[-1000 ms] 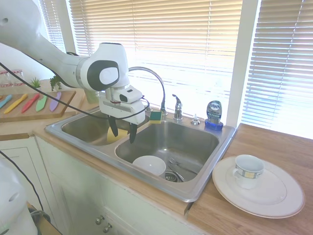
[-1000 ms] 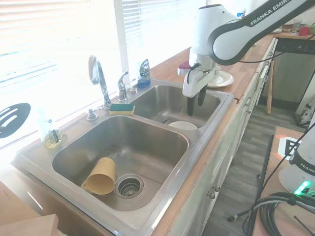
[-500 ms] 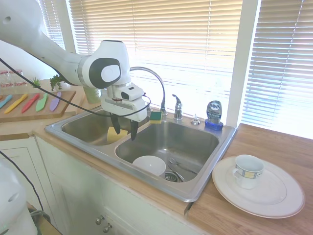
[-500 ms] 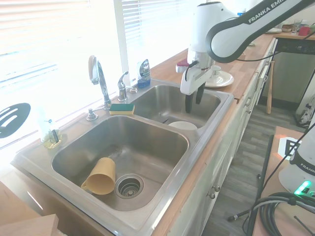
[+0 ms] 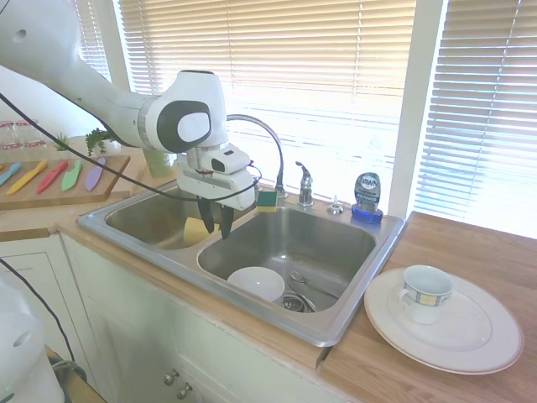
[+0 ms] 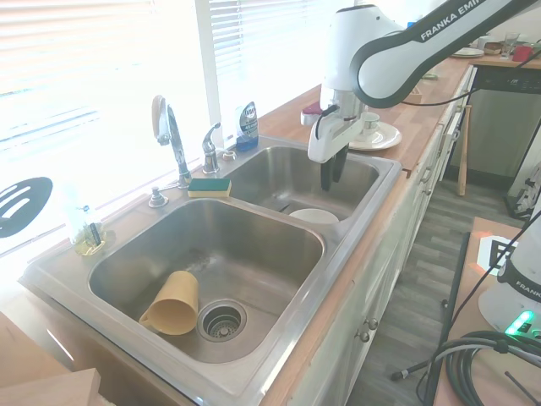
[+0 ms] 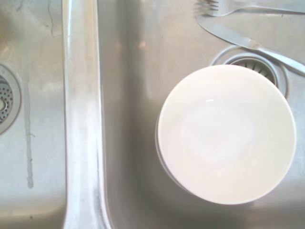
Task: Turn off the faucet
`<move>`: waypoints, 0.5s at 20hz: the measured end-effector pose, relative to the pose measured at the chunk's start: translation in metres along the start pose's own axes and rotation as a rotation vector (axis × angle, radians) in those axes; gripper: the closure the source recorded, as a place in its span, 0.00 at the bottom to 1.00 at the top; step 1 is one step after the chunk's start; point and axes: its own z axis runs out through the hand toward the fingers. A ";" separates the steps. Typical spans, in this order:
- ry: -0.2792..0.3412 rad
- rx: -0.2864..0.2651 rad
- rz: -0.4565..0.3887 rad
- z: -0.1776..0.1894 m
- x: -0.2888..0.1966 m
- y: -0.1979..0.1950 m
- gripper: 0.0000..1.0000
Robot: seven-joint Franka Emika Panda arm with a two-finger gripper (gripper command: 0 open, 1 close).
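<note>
Since a second ago the hand (image 5: 216,227) has been keeping its height and drawing its two dark fingers (image 6: 325,175) closer; they are now sitting still partly open, pinching nothing, pointing down above the divider between the two basins.

The wooden surface (image 5: 470,252) is carrying a double steel sink (image 6: 355,222) under a window with slatted blinds (image 5: 277,59). The white arm (image 5: 92,88) is reaching over the sink's front part, its hand hanging above the basin that is holding a white bowl (image 5: 256,283); in the wrist view that bowl (image 7: 225,133) is lying just beside the drain, with a fork (image 7: 238,5) and a knife (image 7: 248,42) near it. The other basin is holding a yellow cup (image 6: 171,303) lying on its side next to its drain.

The faucet (image 6: 167,135) is standing at the back rim of the sink, between the basins, its thin chrome gooseneck (image 5: 256,126) arching high behind the hand. Its small lever handle (image 5: 304,183) is standing apart from the tube, well clear of the fingers. A green and yellow sponge (image 6: 209,187) is lying on the rim by the faucet's foot, and a blue soap bottle (image 5: 367,197) is standing further along. A white plate (image 5: 470,340) with a cup (image 5: 424,294) on it is resting on the surface beside the sink.
</note>
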 end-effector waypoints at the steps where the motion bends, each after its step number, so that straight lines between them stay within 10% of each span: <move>1: 0.000 0.000 0.000 0.000 0.000 0.000 1.00; 10: 0.002 0.004 0.001 -0.002 0.003 -0.003 1.00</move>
